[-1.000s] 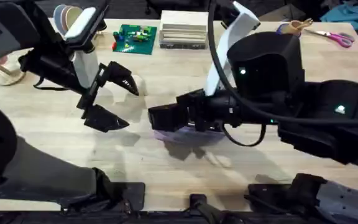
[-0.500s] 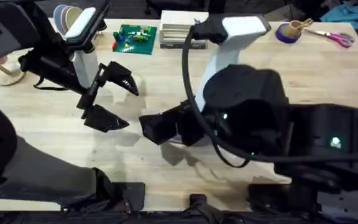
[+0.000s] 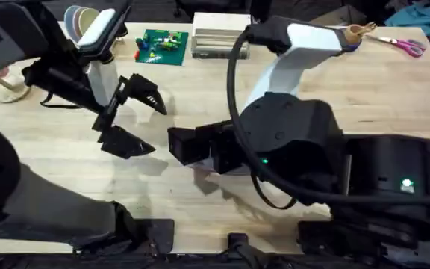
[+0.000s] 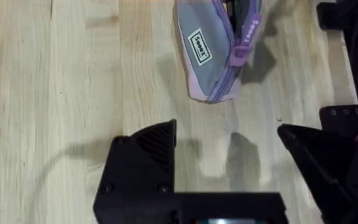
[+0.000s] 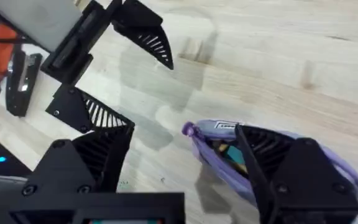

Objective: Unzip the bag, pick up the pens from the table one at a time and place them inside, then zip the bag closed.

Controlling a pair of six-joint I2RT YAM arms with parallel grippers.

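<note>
The lavender pencil pouch (image 4: 216,53) is seen unzipped on the butcher-block table (image 4: 55,93). The left gripper (image 4: 229,162) is spread apart above bare wood; the right gripper (image 5: 185,162) is released beside the pouch.

Grippers, two: left gripper (image 3: 129,118), right gripper (image 5: 185,165). Bag (image 4: 215,46), one, lavender, on table (image 3: 394,97), one. Scissors (image 3: 402,45), one pair, pink-handled. Green board (image 3: 162,45), one. Pale ribbed block (image 3: 219,41), one.
</note>
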